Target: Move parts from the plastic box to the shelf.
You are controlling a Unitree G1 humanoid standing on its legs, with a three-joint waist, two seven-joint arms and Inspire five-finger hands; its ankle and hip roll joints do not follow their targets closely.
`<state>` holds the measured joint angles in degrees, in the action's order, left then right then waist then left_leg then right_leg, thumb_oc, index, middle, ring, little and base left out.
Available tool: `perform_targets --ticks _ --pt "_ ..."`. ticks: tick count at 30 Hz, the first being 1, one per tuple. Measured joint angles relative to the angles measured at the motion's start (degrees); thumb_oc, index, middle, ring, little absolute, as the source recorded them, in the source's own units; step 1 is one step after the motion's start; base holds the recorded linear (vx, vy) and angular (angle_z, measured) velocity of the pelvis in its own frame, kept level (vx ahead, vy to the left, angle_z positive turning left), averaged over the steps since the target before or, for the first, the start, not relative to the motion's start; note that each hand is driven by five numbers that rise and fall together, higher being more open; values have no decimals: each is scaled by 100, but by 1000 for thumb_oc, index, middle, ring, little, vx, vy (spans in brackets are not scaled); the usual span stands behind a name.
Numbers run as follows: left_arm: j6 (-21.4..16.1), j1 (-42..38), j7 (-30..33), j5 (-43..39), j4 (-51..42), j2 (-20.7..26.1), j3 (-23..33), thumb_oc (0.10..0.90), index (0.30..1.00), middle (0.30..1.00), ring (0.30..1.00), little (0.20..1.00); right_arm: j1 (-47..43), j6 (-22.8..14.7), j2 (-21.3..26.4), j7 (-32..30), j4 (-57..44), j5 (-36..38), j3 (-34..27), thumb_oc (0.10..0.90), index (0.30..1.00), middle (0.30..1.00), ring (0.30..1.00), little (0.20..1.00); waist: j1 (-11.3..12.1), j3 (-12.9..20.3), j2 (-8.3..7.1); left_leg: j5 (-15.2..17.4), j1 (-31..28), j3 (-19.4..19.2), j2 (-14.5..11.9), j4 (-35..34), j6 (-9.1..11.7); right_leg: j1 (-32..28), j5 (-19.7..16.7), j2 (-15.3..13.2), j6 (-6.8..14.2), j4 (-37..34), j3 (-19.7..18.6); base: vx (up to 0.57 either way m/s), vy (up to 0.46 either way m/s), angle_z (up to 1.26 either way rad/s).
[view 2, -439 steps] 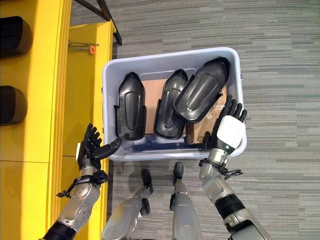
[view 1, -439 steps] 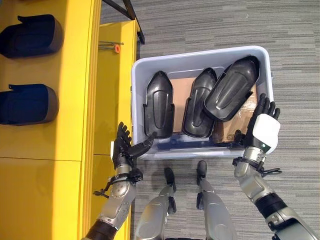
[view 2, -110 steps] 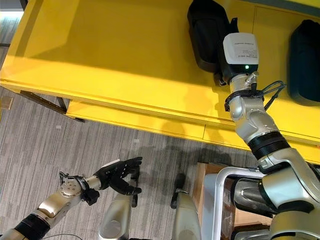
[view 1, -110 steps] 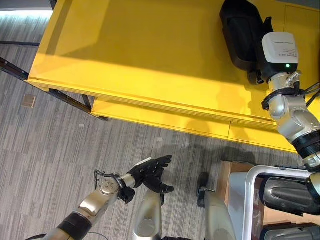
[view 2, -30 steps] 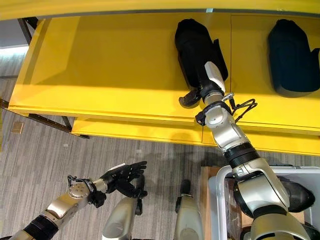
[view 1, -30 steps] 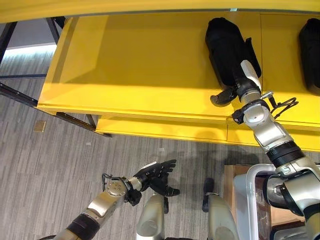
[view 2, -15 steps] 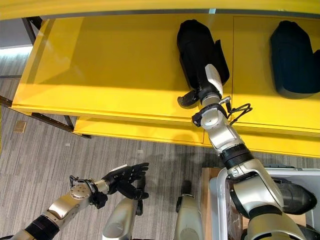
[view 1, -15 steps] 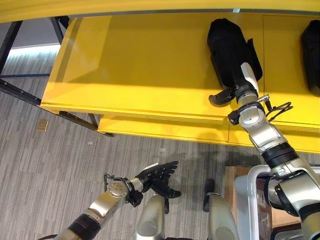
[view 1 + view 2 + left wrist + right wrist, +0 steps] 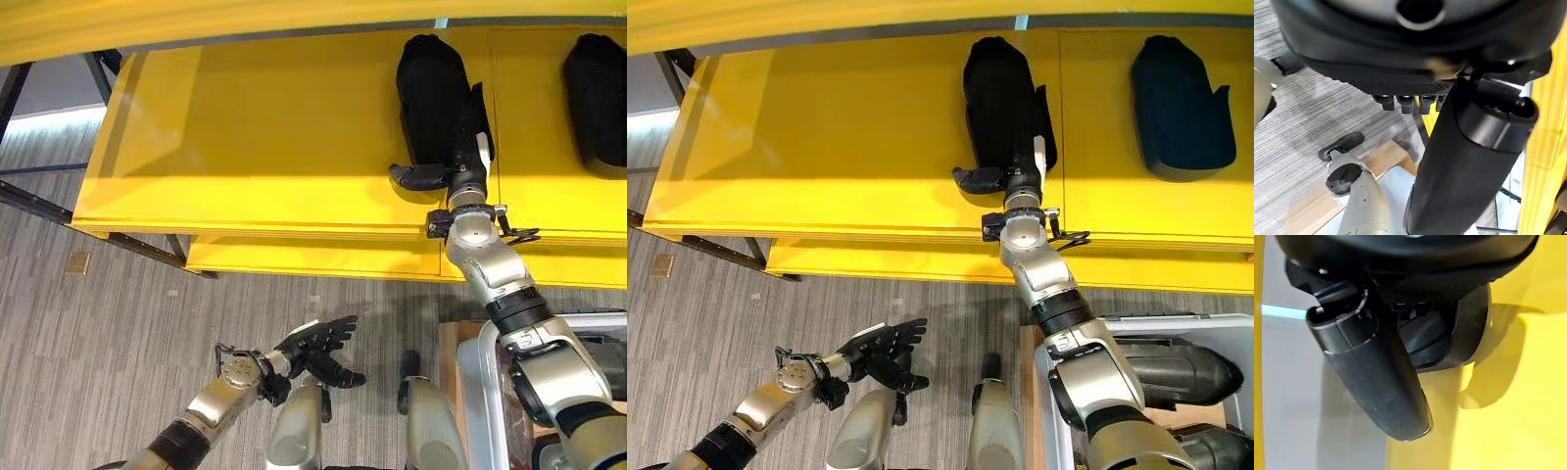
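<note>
The part (image 9: pixel 997 98) lay on the shelf (image 9: pixel 823 147) at upper centre, the right hand (image 9: pixel 1004 176) at its near end, grip unclear. The left hand (image 9: pixel 884 350) hung open, lower left. It looked a stiff, light, smooth shell, best taken by its rim.

Two parts lie on the shelf (image 9: pixel 823 147): one part (image 9: pixel 997 93) near the middle, a second part (image 9: pixel 1181 108) well apart to its right; the right robot hand (image 9: pixel 1004 176) sits at the near end of the middle part; the plastic box (image 9: pixel 1058 377) stands on a brown base below right, more parts (image 9: pixel 1171 377) inside; the left robot hand (image 9: pixel 877 351) hangs low over the floor, lower left.
</note>
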<state>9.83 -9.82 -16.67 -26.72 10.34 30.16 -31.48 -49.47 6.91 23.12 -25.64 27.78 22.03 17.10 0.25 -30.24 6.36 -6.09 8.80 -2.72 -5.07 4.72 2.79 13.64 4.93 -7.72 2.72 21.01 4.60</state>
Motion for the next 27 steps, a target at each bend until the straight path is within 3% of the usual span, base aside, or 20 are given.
perform_targets --ticks 27 --pt "-36 57 119 -5 13 -5 -43 900 1000 1000 1000 1000 73 -302 -32 -90 -17 124 4 900 1000 1000 1000 1000 -2 29 48 4 -50 -7 11 1 -1 -19 7 -10 10 79 -13 12 3 0"
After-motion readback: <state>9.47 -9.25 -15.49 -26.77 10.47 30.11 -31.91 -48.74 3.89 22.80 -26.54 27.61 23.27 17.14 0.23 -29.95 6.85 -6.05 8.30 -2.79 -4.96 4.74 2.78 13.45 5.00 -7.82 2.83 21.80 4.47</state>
